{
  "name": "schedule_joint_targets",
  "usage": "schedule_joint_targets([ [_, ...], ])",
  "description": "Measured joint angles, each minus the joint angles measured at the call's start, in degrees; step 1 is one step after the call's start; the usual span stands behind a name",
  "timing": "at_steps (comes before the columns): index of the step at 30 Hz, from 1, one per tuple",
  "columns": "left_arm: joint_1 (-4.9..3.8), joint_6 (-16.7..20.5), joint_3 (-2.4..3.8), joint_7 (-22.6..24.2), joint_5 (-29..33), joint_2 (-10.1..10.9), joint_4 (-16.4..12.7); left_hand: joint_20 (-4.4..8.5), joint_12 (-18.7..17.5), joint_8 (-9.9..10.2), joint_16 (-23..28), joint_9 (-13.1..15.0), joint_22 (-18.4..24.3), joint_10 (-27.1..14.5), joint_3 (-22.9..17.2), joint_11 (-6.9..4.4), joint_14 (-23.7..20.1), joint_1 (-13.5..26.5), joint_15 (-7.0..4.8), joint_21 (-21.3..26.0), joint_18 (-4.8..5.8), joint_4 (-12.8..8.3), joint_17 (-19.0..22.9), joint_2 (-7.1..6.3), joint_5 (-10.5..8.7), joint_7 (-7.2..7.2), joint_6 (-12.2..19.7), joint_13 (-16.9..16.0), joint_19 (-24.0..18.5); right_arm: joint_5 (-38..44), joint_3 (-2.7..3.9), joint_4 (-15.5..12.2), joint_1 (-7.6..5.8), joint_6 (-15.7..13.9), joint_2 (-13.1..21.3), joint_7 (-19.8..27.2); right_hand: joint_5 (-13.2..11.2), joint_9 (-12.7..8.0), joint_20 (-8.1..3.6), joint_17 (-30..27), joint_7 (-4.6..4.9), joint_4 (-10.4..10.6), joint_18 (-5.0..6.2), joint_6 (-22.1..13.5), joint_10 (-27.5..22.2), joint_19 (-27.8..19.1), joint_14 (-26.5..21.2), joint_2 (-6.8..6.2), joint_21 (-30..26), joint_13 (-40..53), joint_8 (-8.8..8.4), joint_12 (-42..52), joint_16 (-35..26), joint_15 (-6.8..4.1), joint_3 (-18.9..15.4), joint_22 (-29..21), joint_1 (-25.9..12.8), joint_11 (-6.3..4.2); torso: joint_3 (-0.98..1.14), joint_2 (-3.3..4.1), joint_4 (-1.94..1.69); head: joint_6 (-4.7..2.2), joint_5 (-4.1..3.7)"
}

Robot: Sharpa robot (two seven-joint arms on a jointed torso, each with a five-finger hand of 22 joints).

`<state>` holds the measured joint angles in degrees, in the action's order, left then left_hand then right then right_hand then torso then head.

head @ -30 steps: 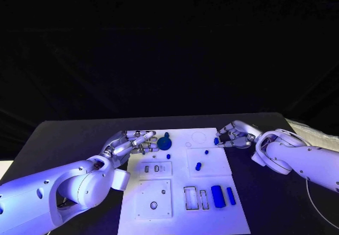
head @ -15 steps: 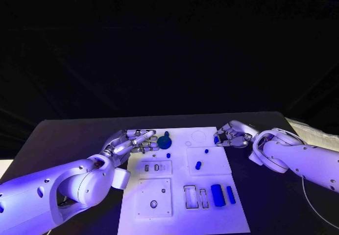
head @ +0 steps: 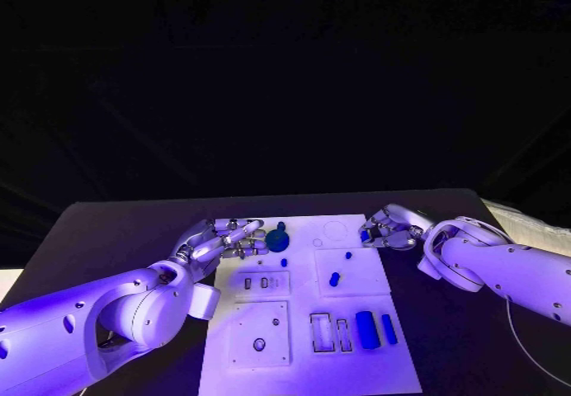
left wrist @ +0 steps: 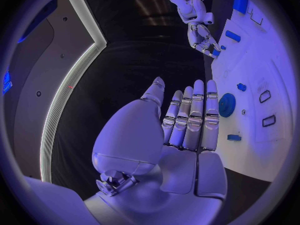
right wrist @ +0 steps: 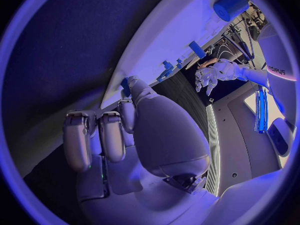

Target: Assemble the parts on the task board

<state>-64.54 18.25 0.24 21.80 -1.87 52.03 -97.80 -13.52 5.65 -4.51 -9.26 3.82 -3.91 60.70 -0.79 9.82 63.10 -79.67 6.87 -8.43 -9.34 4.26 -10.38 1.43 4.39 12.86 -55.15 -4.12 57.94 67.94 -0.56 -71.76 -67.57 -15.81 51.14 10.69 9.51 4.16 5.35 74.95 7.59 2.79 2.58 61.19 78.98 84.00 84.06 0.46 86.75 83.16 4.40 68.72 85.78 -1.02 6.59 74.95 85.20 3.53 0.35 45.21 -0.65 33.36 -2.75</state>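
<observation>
Task board [head: 312,330] lies mid-surface with blue parts [head: 371,329] on it; the right hand [head: 389,229], pinching a small blue part [head: 364,236], has drawn slightly back along the board's far edge, insertion pending, while the left hand [head: 226,239] hovers open-fingered, empty, beside the round blue part [head: 277,241].

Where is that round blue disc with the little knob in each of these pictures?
Head view: the round blue disc lies at the far left of the task board, just off the left hand.
Left wrist view: the disc lies just past the fingertips.
Right wrist view: I cannot make it out.
Shared landmark: the left hand.
</observation>
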Motion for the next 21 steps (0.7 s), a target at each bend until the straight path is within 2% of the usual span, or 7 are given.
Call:
schedule_joint_targets([
  [2,0.00,0.0,0.00,0.0,0.0,0.0,0.0,0.20,0.0,0.0,0.0,0.0,0.0,0.0,0.0,0.00,0.0,0.0,0.00,0.0,0.00,0.0,0.0,0.00,0.00,0.21,0.2,0.0,0.2,0.0,0.01,0.0,0.00,0.0,0.0,0.0,0.0,0.0,0.00,0.0,-0.23,-0.3,0.00,0.8,0.0,0.0,0.0,0.10,0.0,0.0,0.25,0.0,0.0,-0.02,0.5,0.0,-0.1,0.00,-0.01,0.01,0.00,0.00,0.00],
  [5,0.00,0.0,0.00,0.0,0.0,0.0,0.0,0.21,0.0,0.0,0.0,0.0,0.0,0.0,0.0,0.00,0.0,0.0,0.00,0.0,0.00,0.0,0.0,0.00,0.00,0.21,0.2,0.0,0.2,0.0,0.05,0.0,-0.03,0.0,0.0,0.0,-0.2,0.0,-0.21,0.0,-0.86,-0.7,0.00,2.3,-0.2,0.0,0.0,0.29,0.0,0.0,0.71,0.0,0.2,-0.64,1.5,0.0,-0.1,-0.21,0.02,0.01,0.00,-0.01,0.01],
  [9,0.00,0.0,0.00,0.0,0.0,0.1,0.0,0.21,0.0,0.0,0.0,0.0,0.0,0.0,0.0,0.00,0.0,0.0,0.00,0.0,0.00,0.0,0.0,0.00,0.00,0.21,0.2,0.0,0.2,-0.1,0.06,0.0,-0.05,-0.3,-0.1,0.1,-2.0,0.2,-0.89,0.0,-0.83,-1.7,0.00,2.7,-0.6,0.0,0.0,0.38,0.0,-0.1,1.16,-0.2,0.2,-1.25,3.2,0.0,-0.2,-0.61,0.03,0.01,0.02,-0.01,0.00],
  [14,0.00,0.0,0.00,0.0,0.0,0.1,0.0,0.21,-0.2,0.0,0.0,0.0,0.0,0.0,-0.1,0.00,0.0,0.0,0.00,0.0,0.00,-0.1,0.0,0.00,0.00,0.21,0.2,0.0,0.2,-0.9,0.05,-0.4,0.00,-1.1,-0.1,0.1,-2.1,0.2,-1.06,0.0,-0.82,-2.2,0.00,2.7,-0.6,0.0,0.0,0.82,0.0,-0.2,1.16,-0.3,0.2,-1.25,4.1,0.0,-0.7,-0.64,0.07,0.01,0.03,-0.05,0.01],
  [18,0.00,0.0,0.00,0.0,0.0,0.2,0.0,0.21,-0.2,0.0,0.2,0.0,0.0,0.0,-0.2,0.00,0.0,0.0,0.00,0.0,0.00,-0.2,-0.1,0.00,0.00,0.21,0.2,0.0,0.2,-2.2,0.16,-2.8,-0.33,-2.2,0.3,-0.5,-2.2,0.2,-1.06,0.0,-0.81,-2.3,0.00,2.7,-0.6,0.0,0.0,1.06,0.0,-0.2,1.16,-0.3,0.2,-1.25,4.2,0.0,-0.9,-0.64,0.07,-0.02,0.00,-0.07,0.07],
  [21,0.00,0.0,-0.01,0.0,0.0,0.3,0.0,0.21,-0.2,0.0,0.2,0.0,0.0,0.0,-0.2,0.00,0.0,0.0,0.00,0.0,0.00,-0.2,-0.1,0.00,0.00,0.21,0.2,0.0,0.2,-3.3,0.27,-6.3,-1.28,-3.1,1.0,-2.0,-2.6,0.2,-1.27,0.0,-0.79,-2.2,0.00,2.7,-0.6,-0.2,-0.1,1.28,0.0,-0.2,1.16,-0.6,0.2,-1.57,4.6,0.0,-1.1,-0.65,0.03,-0.06,-0.03,-0.04,0.09],
])
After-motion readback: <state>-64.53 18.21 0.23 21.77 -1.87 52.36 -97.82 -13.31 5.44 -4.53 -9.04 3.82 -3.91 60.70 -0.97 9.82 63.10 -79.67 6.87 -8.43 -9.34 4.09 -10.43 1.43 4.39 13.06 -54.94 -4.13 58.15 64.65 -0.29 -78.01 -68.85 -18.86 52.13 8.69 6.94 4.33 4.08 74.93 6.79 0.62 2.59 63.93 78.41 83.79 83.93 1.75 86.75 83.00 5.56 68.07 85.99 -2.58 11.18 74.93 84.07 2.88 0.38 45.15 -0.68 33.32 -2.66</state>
